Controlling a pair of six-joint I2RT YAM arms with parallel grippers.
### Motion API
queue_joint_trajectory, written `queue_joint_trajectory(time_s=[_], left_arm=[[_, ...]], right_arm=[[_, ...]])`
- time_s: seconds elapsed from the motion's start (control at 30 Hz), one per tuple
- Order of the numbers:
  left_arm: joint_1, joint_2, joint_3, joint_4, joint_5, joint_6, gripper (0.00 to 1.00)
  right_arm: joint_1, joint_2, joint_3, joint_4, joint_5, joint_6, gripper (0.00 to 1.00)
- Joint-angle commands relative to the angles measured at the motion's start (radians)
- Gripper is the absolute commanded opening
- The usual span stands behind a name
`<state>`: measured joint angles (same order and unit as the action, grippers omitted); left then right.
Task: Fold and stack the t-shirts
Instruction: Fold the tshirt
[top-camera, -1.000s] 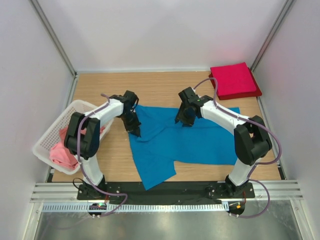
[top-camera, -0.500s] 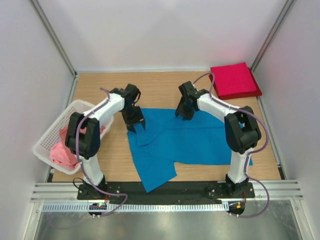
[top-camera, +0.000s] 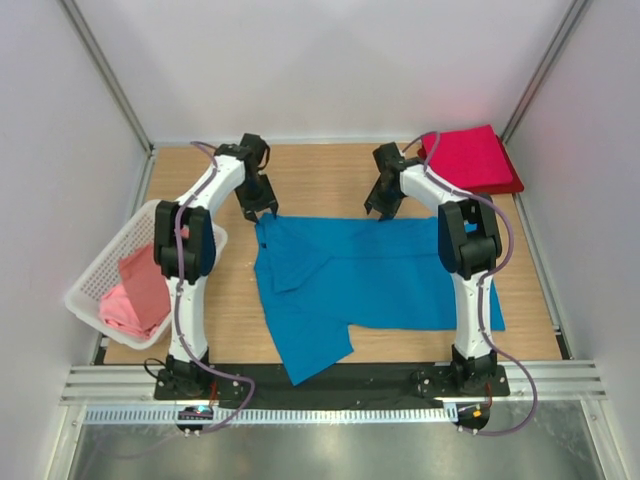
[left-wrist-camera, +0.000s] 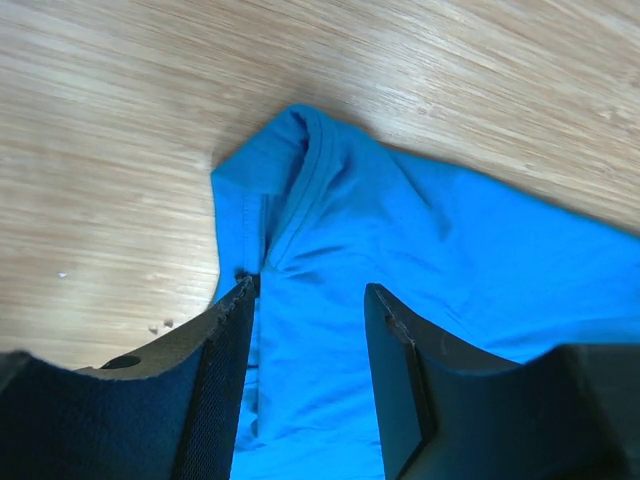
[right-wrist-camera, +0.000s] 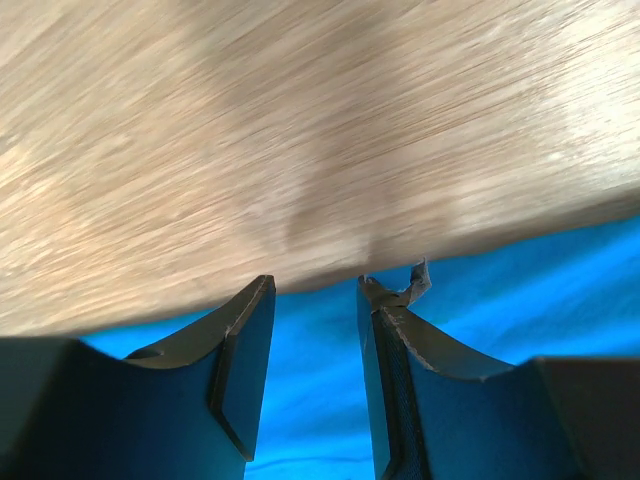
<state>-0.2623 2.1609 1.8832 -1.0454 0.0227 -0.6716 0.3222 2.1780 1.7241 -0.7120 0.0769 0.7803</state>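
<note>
Arms both reach far, left gripper (top-camera: 262, 207) and right gripper (top-camera: 383, 208) poised with jaws apart at the far edge of the blue t-shirt (top-camera: 380, 280), which lies spread mid-table (top-camera: 330, 170).

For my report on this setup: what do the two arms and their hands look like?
Both the left arm and the right arm have white segments with black joints, and a thin purplish cable runs along each. The left hand and the right hand are black, with two wedge-shaped fingers.
</note>
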Motion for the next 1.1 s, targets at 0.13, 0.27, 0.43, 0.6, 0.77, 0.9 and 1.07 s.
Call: queue_joint_trajectory(time_s=[0.13,0.27,0.43,0.6,0.77,0.9,1.07], left_arm=[[-0.006,0.046,0.024,0.074,0.075,0.029,0.49],[-0.005,0.071,0.030,0.084,0.057,0.030,0.44],[-0.006,0.082,0.033,0.045,0.017,0.021,0.25],[-0.005,0.073,0.019,0.045,0.023,0.001,0.00],[-0.005,0.036,-0.009,0.032,-0.015,-0.032,0.00],[-0.002,0.025,-0.007,0.067,-0.009,0.010,0.04],[0.011,0.025,0.011,0.094,0.039,0.047,0.38]], right_arm=[[-0.020,0.045,0.045,-0.046,0.024,-0.036,0.45],[-0.037,0.063,0.046,-0.044,0.047,-0.041,0.40],[-0.064,0.089,0.046,-0.050,0.057,-0.020,0.28],[-0.074,0.094,0.032,-0.034,0.064,-0.016,0.14],[-0.074,0.097,0.042,-0.021,0.063,-0.010,0.10],[-0.075,0.094,0.045,-0.023,0.060,-0.009,0.10],[-0.075,0.089,0.035,-0.020,0.055,0.002,0.10]])
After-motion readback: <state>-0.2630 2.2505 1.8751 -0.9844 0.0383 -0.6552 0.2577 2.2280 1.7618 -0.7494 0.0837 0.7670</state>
